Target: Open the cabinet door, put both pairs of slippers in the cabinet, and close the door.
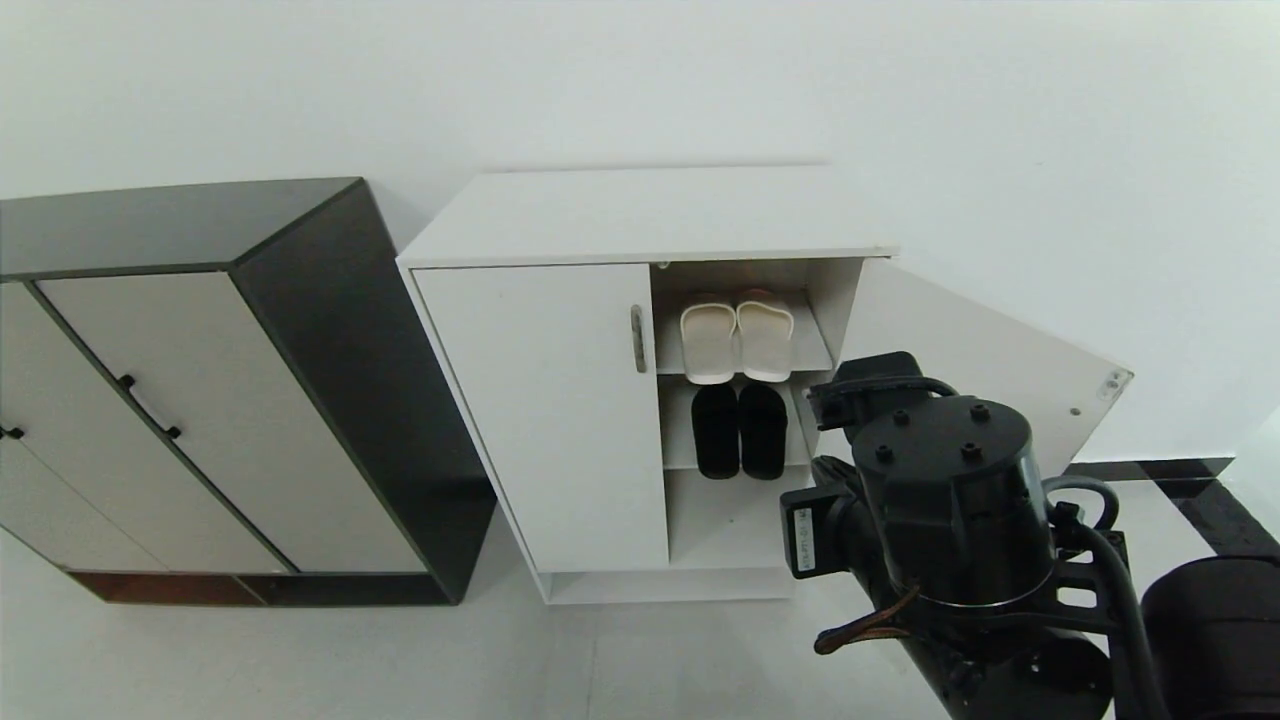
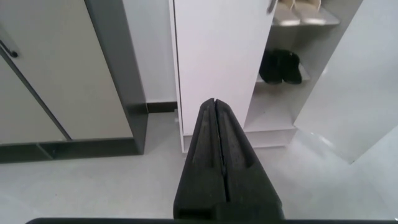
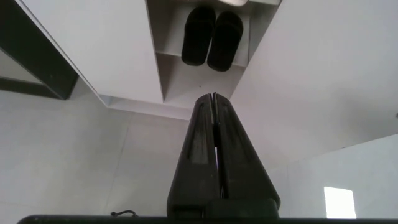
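While the door (image 1: 975, 345) stands wide, left pincer (image 2: 214, 103) and right pincer (image 3: 214, 97) are pressed together

Right gripper (image 3: 214, 97) black, tapered; arm (image 1: 950, 520) black, screwed round cap (image 1: 945, 430), white label (image 1: 803, 535), perhaps leather strap (image 1: 865, 626).

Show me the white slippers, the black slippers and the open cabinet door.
white slippers (image 1: 708, 350), head view, sole of the left slipper
black slippers (image 1: 716, 432), head view, middle of the left slipper
open cabinet door (image 1: 980, 345), head view, bare inner face
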